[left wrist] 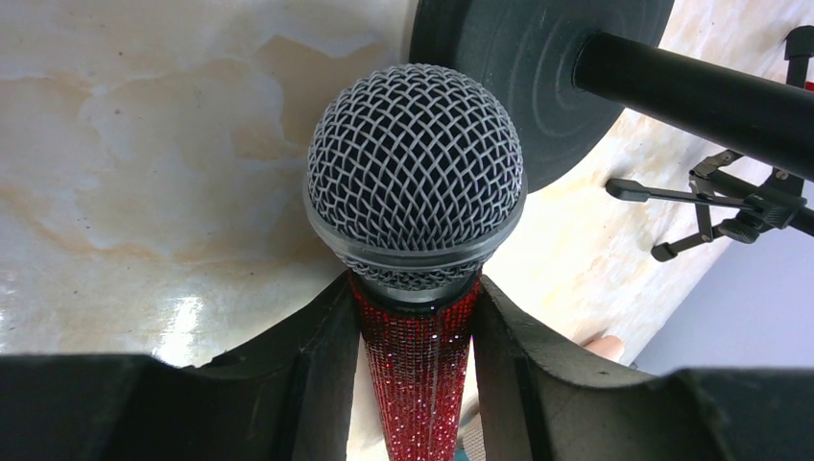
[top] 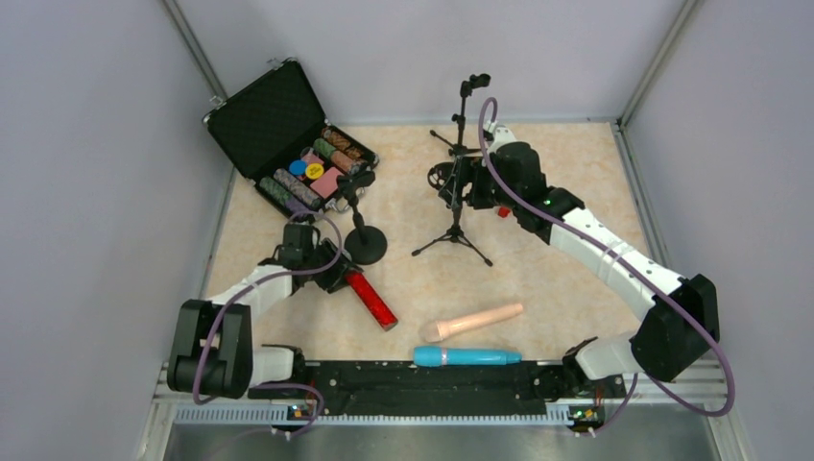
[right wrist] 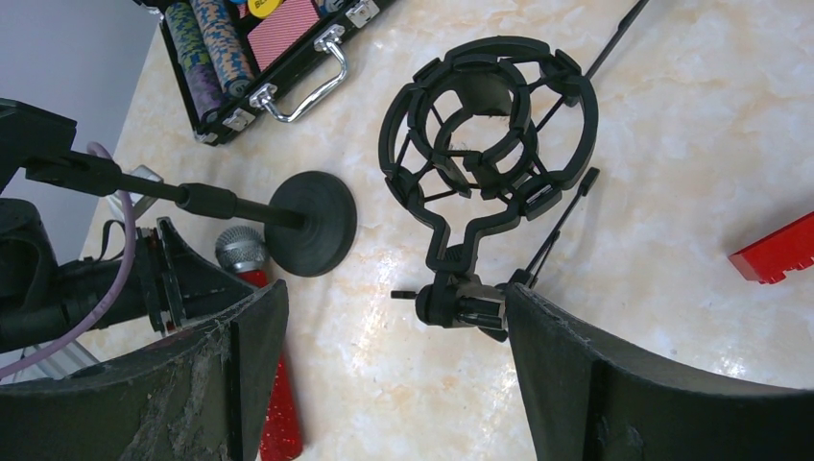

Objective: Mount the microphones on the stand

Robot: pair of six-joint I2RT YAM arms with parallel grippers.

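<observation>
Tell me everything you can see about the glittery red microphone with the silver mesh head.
The glittery red microphone has a tapering body crusted in red sparkle, a silver collar and a wire-mesh head. It lies diagonally on the marbled tabletop, head toward the black round stand base. The left pincer clamps its body below the head.

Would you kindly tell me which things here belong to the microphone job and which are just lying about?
Job: red microphone (in left pincer), beige microphone, blue microphone, tripod stand, round-base stand.
Lying about: chip case, red block.
</observation>
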